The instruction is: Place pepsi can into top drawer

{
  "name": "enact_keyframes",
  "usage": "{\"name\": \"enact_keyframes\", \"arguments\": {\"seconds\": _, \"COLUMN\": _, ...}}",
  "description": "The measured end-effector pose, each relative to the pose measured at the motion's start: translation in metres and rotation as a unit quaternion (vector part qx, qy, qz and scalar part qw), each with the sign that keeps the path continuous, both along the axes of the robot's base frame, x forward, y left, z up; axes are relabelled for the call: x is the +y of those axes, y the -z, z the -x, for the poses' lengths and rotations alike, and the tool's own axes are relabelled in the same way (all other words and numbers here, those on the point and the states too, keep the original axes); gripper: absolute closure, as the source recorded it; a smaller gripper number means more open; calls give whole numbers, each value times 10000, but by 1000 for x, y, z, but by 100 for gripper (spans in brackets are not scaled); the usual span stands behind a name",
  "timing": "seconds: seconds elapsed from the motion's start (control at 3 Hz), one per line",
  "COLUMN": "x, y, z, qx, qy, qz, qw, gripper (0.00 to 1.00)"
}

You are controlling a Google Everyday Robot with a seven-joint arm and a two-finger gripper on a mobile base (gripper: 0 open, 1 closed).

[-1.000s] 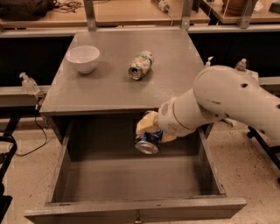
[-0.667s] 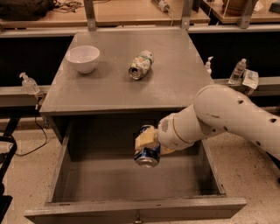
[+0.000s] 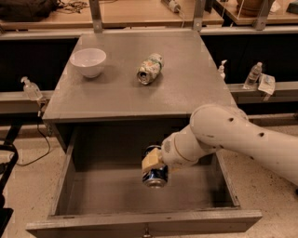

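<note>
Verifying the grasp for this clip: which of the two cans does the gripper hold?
The dark blue pepsi can, clamped in the gripper over the open top drawer. The pale green-and-white can lies on its side on the cabinet top.

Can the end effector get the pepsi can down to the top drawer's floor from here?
Probably yes: the end effector, shut on the pepsi can, hangs over the open top drawer, with only bare floor beneath it.

Lab workspace: wooden workbenches with cables along the top, sanitizer bottle at left; gripper lower centre, clasping the pepsi can.
</note>
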State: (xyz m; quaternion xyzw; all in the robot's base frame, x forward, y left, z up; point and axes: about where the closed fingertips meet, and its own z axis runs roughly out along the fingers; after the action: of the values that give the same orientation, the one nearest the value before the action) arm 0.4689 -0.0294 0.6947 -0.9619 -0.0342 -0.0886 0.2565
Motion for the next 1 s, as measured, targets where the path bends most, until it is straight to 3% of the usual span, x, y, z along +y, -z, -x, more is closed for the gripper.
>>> {"name": "enact_keyframes", "arguments": {"seconds": 0.33, "x": 7, "y": 37, "z": -7, "qx": -124, "qy": -469, "qz": -75, "qw": 9988, "gripper": 100}}
{"name": "enact_keyframes", "arguments": {"seconds": 0.67, "x": 12, "y": 88, "z": -6, "qx": -337, "qy": -786, "qz": 197, "qw": 9961, "gripper": 100}}
{"name": "enact_keyframes", "arguments": {"seconds": 1.0, "x": 14, "y": 99, "z": -7, "qx": -512, "qy": -809, "qz": 315, "qw": 9949, "gripper": 78}}
